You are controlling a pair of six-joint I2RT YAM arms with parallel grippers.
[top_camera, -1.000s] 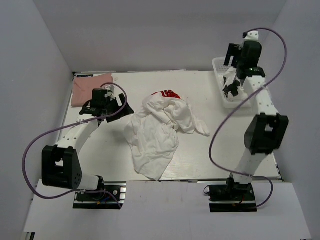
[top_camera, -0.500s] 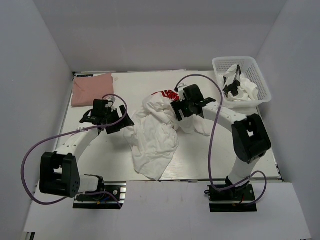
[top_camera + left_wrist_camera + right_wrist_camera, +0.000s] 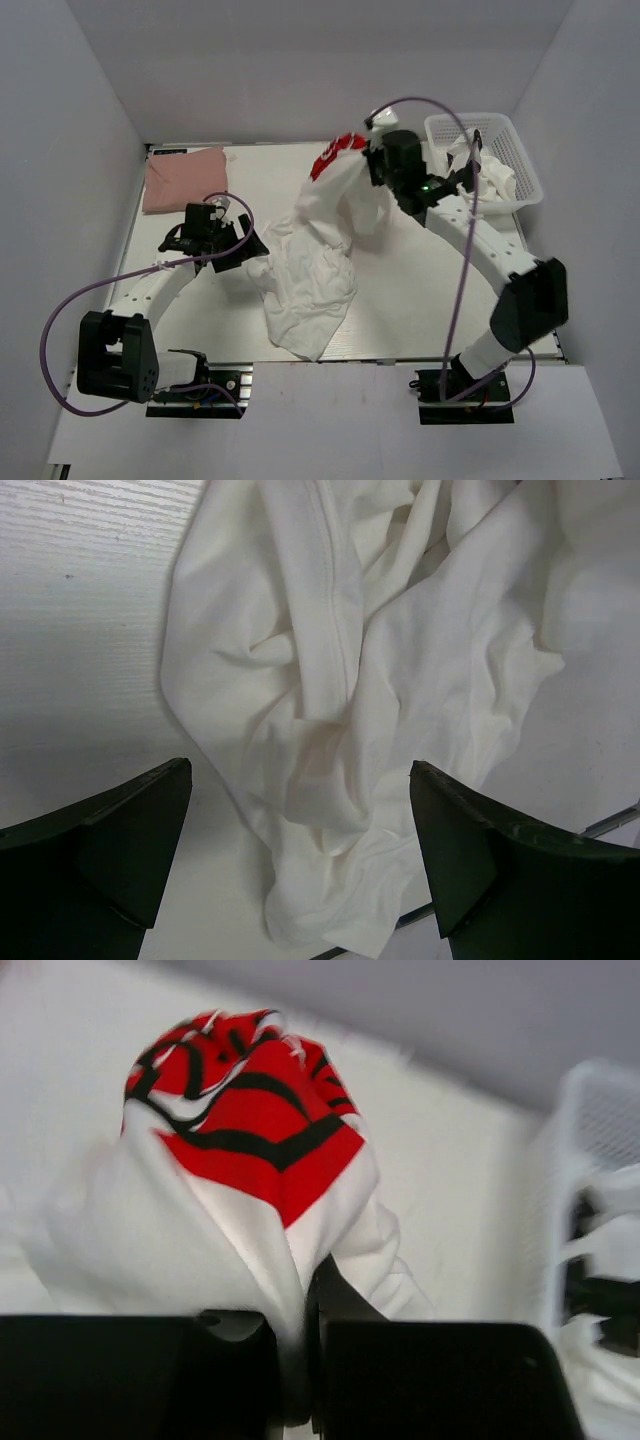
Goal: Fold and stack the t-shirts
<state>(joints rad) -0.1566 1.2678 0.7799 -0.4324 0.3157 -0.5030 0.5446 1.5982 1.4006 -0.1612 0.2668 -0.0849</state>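
A white t-shirt with a red and black print [image 3: 338,160] hangs from my right gripper [image 3: 373,162], which is shut on a fold of it above the table's back middle. Its lower part [image 3: 305,290] still lies crumpled on the table. In the right wrist view the cloth [image 3: 240,1250] is pinched between the jaws [image 3: 303,1360], with the print [image 3: 250,1110] above. My left gripper [image 3: 243,240] stands open at the shirt's left edge. In the left wrist view its fingers [image 3: 130,830] straddle white cloth [image 3: 340,720] without touching it. A folded dusty-pink t-shirt [image 3: 183,180] lies at the back left.
A white mesh basket [image 3: 520,150] at the back right holds white cloth with black marks [image 3: 480,175]. It also shows in the right wrist view as a white basket [image 3: 600,1140]. Grey walls close in the table on three sides.
My right arm swung from the basket to the middle shirt, shut on it and raised the printed end up and back. The left arm edged slightly toward the shirt.
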